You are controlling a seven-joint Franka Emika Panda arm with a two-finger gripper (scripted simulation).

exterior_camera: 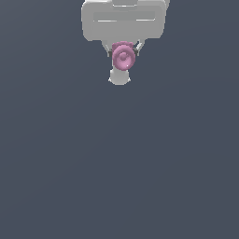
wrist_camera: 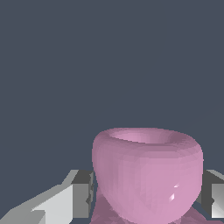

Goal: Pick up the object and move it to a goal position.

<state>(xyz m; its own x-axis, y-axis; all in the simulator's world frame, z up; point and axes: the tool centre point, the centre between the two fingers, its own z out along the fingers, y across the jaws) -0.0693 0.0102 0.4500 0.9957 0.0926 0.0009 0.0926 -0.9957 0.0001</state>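
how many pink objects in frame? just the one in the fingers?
1. The pink knob sits between the gripper fingers, near the top of the exterior view. No other pink item shows in either view; the gripper body could hide something behind it.

No text, label, brand, number or sign can be read anywhere in either view, neither on the white gripper (exterior_camera: 123, 52) nor the pink object (exterior_camera: 123, 56).

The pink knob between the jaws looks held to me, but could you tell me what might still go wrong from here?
1. The pink knob is rounded and smooth where the fingers flank it, so it could slip or rotate.
2. The gripper holds only its narrow part; a quick move might shake it loose.
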